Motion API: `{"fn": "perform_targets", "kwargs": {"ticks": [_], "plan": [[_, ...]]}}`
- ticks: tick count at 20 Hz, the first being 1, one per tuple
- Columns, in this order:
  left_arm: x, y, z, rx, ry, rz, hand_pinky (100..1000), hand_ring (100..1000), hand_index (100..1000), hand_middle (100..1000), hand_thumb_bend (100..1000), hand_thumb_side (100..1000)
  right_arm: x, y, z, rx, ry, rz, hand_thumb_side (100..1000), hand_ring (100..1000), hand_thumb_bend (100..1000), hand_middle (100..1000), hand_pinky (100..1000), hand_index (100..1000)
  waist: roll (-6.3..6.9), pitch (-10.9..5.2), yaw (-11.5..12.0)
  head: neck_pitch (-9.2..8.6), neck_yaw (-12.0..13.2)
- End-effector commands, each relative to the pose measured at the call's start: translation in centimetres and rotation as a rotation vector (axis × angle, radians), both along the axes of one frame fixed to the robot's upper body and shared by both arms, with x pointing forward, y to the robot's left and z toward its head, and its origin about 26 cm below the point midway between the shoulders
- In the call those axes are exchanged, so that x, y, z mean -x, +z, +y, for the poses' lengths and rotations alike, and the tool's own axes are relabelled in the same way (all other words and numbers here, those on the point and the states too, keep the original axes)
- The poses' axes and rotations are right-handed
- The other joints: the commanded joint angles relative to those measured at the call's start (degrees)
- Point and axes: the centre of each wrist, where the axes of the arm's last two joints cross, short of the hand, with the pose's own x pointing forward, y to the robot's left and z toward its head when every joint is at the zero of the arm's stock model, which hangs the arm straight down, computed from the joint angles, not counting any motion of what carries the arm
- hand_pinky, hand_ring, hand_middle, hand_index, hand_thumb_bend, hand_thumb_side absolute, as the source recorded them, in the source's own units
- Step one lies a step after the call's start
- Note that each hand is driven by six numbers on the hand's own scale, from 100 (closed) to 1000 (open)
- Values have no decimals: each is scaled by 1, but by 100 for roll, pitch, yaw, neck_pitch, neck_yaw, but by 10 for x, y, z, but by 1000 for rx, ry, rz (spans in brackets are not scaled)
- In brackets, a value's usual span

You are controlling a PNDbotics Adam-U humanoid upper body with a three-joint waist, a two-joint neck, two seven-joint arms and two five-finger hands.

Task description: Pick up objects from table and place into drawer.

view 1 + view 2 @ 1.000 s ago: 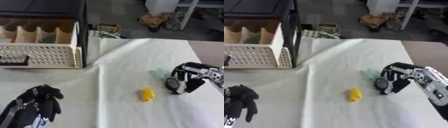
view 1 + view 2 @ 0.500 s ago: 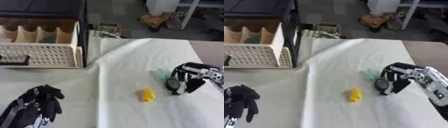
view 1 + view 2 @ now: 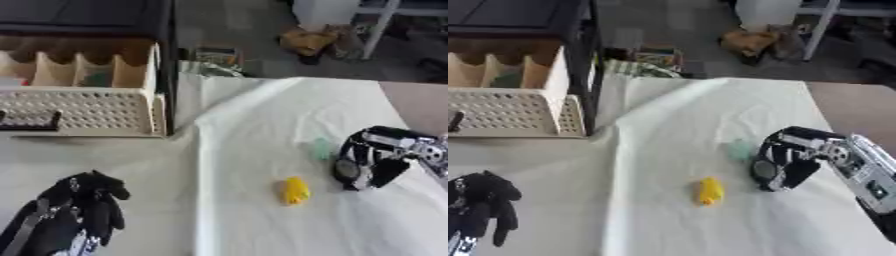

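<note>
A small yellow object (image 3: 295,190) lies on the white cloth (image 3: 262,125) near the middle. A pale green object (image 3: 321,148) lies up and to the right of it, just left of my right hand (image 3: 369,160). That hand rests on the cloth at the right with its fingers curled downward, holding nothing that I can see. My left hand (image 3: 74,210) hovers at the lower left, fingers curled and relaxed. The beige perforated drawer (image 3: 83,112) stands pulled out at the upper left, with wooden dividers inside and a green item in one compartment.
A black frame (image 3: 166,60) surrounds the drawer. Beyond the table's far edge lie floor clutter, a cardboard-coloured item (image 3: 306,40) and a white stand leg (image 3: 376,25). A brown surface (image 3: 420,100) shows at the right edge.
</note>
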Motion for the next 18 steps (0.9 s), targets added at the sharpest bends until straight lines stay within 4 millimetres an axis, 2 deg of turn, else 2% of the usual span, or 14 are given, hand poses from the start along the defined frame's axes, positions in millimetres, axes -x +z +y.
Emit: {"fn": "perform_targets", "kwargs": {"ticks": [1,12,18], "plan": [[2,6,-3,6,-13,-20,227,429,723,570,100,392,2,11,-2,6,1,-19,216,603,497,457,469,738,1,-87,1,-49,5],[1,7,-3,8,-15,-22,228,431,721,570,100,396,1,10,-2,10,-18,-33,201,588,403,402,443,689,8,-93,23,-75,-2],[1,7,-3,7,-12,-19,228,432,720,570,100,395,2,11,-2,5,-19,-41,197,583,391,380,435,675,2,-106,10,-63,8]]}}
